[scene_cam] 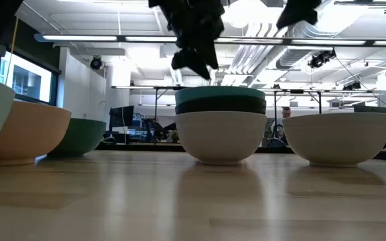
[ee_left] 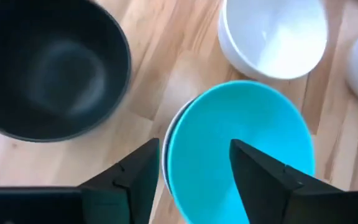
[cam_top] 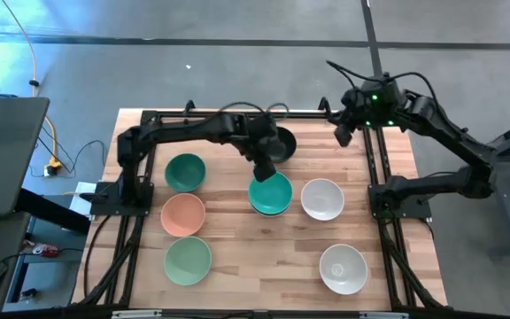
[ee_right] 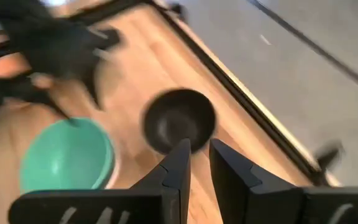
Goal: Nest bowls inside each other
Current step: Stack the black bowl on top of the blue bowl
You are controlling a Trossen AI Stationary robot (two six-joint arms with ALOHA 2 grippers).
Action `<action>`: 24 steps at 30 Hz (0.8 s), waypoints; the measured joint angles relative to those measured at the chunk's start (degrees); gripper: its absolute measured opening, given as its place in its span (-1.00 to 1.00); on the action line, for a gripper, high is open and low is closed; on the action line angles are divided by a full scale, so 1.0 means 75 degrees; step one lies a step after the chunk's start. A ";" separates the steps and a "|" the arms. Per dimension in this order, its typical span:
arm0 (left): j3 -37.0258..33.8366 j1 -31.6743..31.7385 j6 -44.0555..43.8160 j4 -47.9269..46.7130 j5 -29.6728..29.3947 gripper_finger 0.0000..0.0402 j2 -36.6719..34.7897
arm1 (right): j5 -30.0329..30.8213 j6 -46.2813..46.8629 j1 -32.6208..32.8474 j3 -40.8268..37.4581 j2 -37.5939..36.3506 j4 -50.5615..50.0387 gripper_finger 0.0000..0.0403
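Observation:
A stack [cam_top: 270, 195] stands mid-table: a teal bowl [ee_left: 241, 149] on top, a dark bowl [scene_cam: 221, 106] under it and a white bowl [scene_cam: 221, 137] at the bottom. My left gripper [ee_left: 194, 146] hovers open just above the teal bowl's rim [scene_cam: 194, 67], touching nothing. A lone black bowl [cam_top: 283, 142] sits just beyond the stack. Left of the stack stand a dark green bowl [cam_top: 184, 171], a peach bowl [cam_top: 182, 213] and a mint green bowl [cam_top: 187, 260]. Two white bowls [cam_top: 322, 198] [cam_top: 343, 268] stand to the right. My right gripper [cam_top: 342, 135] is slightly open, raised at the far edge.
All the bowls rest upright on their bases on the wooden table [cam_top: 255, 257]. Black frame rails [cam_top: 381, 177] run along the table's left, right and far sides. Bare wood lies between the mint green bowl and the near white bowl.

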 joint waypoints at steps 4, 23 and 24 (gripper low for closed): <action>0.0000 0.0033 0.0315 0.0018 0.0000 0.00 -0.0567 | 0.0216 0.1544 -0.0194 0.0000 0.0458 -0.0051 -0.74; -0.0004 0.0019 0.2067 -0.1082 -0.0158 0.02 -0.3148 | -0.0760 0.2844 -0.0330 0.0000 0.4034 0.0121 -0.68; 0.0000 0.0019 0.2109 -0.1142 -0.0152 0.02 -0.3251 | -0.0767 0.2875 -0.0343 0.0000 0.4142 0.0149 -0.66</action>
